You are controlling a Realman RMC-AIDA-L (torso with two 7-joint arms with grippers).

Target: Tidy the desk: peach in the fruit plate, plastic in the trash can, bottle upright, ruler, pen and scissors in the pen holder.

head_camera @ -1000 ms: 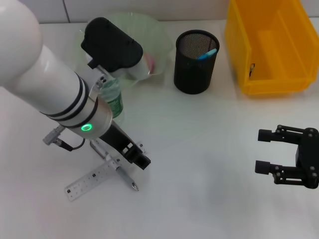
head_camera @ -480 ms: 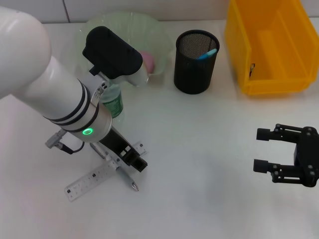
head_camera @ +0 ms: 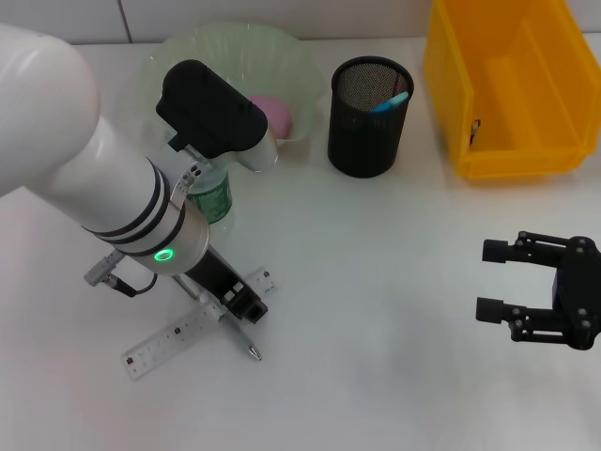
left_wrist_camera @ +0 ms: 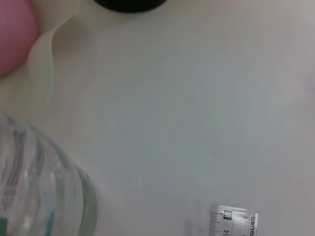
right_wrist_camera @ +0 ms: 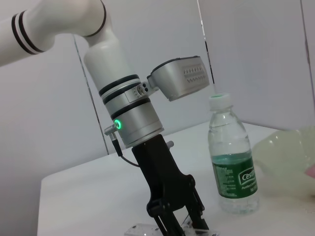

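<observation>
Left tool (head_camera: 246,307) low over the pen (head_camera: 235,334) and ruler (head_camera: 183,331) lying crossed on the worktop (head_camera: 376,282); its fingers are still wide open. Pinch the ruler alone, clear of the pen. Right tool (head_camera: 500,280) parked, spread, well apart.
</observation>
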